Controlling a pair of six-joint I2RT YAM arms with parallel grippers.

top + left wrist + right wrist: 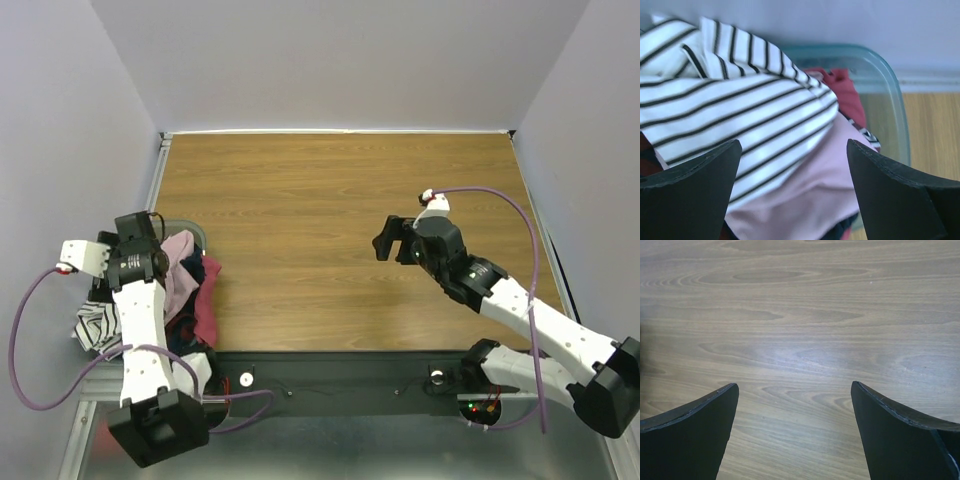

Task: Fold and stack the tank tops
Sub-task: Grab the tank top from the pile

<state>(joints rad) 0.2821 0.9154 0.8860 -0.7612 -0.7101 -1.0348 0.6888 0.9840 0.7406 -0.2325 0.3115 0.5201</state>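
Your left end effector (792, 150) hangs wide open and empty; closing here may pinch the overlapping striped tank top (740, 100) and pink tank top (805, 195) together.

Two arms: left arm (140, 322) and right arm (520, 305), both white shells with black joint housings. A purple cable (17, 350) loops off each wrist. Up close the fingers (690, 195) are matte black, broad tapering wedges, and tiny red-green lights (478, 407) glow by the right base
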